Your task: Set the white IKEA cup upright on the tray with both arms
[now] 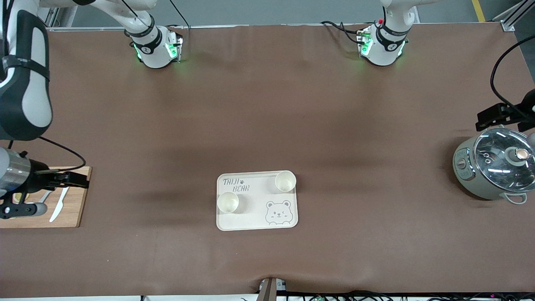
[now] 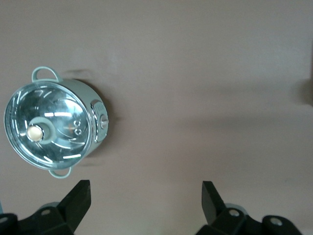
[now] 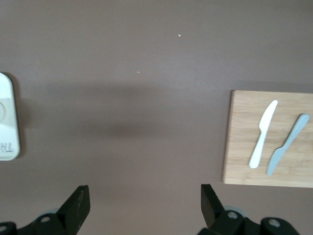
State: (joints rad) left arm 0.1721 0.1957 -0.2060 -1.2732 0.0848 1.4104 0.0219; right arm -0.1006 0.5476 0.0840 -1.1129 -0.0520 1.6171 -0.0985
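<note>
Two small white plastic-looking cups (image 1: 286,181) (image 1: 228,202) are seen standing upright on the cream rounded tray (image 1: 255,217) at lower middle, likely light, stiff and slippery, best pinched at the rim, while the left gripper (image 2: 145,200) over the table beside the round silver pot (image 2: 51,128) and the right gripper (image 3: 145,203) beside the wooden board (image 3: 266,138) are being held wide open, empty.

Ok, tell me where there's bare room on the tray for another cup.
The tray has bare room at the corner nearest the camera toward the left arm's end, below one cup, and between it and the other cup. The bear print is uncovered too.
</note>
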